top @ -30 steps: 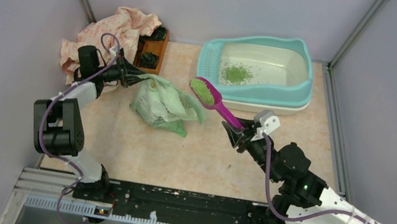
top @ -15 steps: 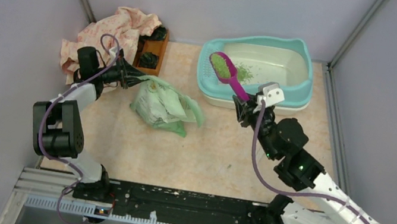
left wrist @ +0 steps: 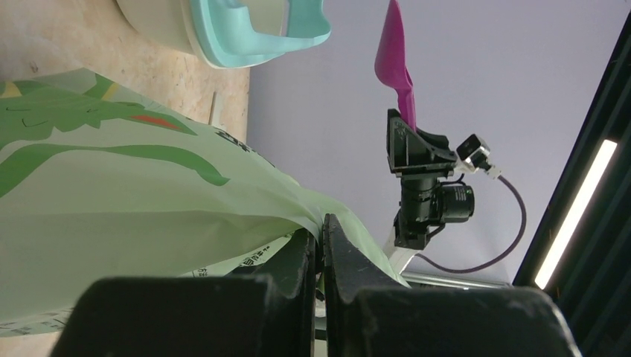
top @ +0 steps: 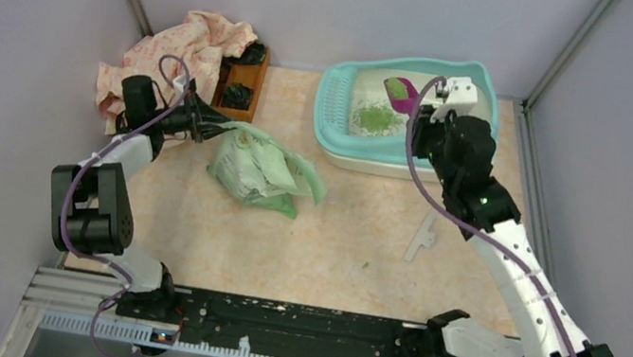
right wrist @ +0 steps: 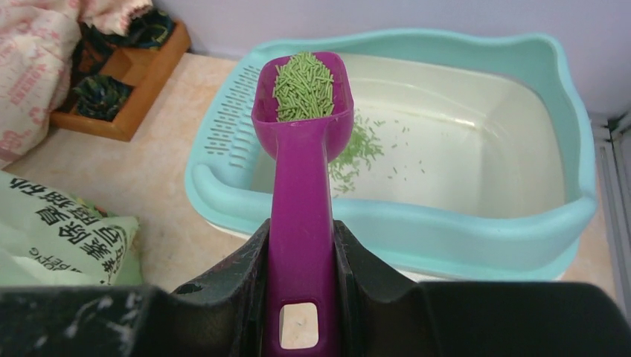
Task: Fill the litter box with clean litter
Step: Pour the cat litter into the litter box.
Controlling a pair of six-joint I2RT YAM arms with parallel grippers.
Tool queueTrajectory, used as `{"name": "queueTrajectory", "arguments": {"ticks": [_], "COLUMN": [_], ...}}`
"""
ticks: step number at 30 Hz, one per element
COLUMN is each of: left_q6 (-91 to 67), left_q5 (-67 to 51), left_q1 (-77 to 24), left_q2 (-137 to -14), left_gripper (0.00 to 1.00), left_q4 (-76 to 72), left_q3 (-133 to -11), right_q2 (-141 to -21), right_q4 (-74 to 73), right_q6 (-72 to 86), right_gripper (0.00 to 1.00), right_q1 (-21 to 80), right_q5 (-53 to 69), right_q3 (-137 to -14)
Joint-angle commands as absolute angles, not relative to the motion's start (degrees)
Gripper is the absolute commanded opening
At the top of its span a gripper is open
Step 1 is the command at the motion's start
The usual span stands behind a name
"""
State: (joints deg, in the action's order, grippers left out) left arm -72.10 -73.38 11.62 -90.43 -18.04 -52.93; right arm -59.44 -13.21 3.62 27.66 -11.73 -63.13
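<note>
Right gripper (right wrist: 301, 238) clamps your scoop (right wrist: 301, 186) level, litter box (right wrist: 476, 223) ahead, so clean litter (right wrist: 303, 85) won't spill; left gripper (left wrist: 321, 245) pinches bag (left wrist: 111, 193).

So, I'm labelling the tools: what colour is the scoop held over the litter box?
Purple; the scoop shows best in the right wrist view.

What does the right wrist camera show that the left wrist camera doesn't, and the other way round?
Right wrist only: clean litter heaped in the purple scoop, more scattered in the litter box, and the wooden tray. Left wrist only: the left fingers shut on the bag, and the right arm's camera. Both: scoop, litter box rim, bag.
</note>
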Motion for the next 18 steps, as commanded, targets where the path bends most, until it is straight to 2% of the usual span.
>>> {"name": "queueTrajectory", "arguments": {"ticks": [1, 10, 18], "left_q6": [-69.85, -63.05, -60.04], "left_q5": [-73.47, -71.65, -70.35], "left_q1": [12.05, 12.08, 12.04], "left_q2": [-87.14, -82.18, -79.63], "left_gripper": [0.06, 0.07, 0.08], "left_q4": [-18.25, -6.99, -1.70], "left_q3": [-52.38, -54.31, -55.20], "right_q2": [-64.23, -82.31, -96.01], "right_q4": [-20.69, -45.48, -58.95], "right_q6": [5.72, 2.27, 0.89], "right_gripper": [0.00, 0.00, 0.00], "right_q1": [23.33, 20.66, 20.57], "right_q5": [-5.79, -5.27, -10.47], "right_q3": [-73.70, -96.02, -114.32]}}
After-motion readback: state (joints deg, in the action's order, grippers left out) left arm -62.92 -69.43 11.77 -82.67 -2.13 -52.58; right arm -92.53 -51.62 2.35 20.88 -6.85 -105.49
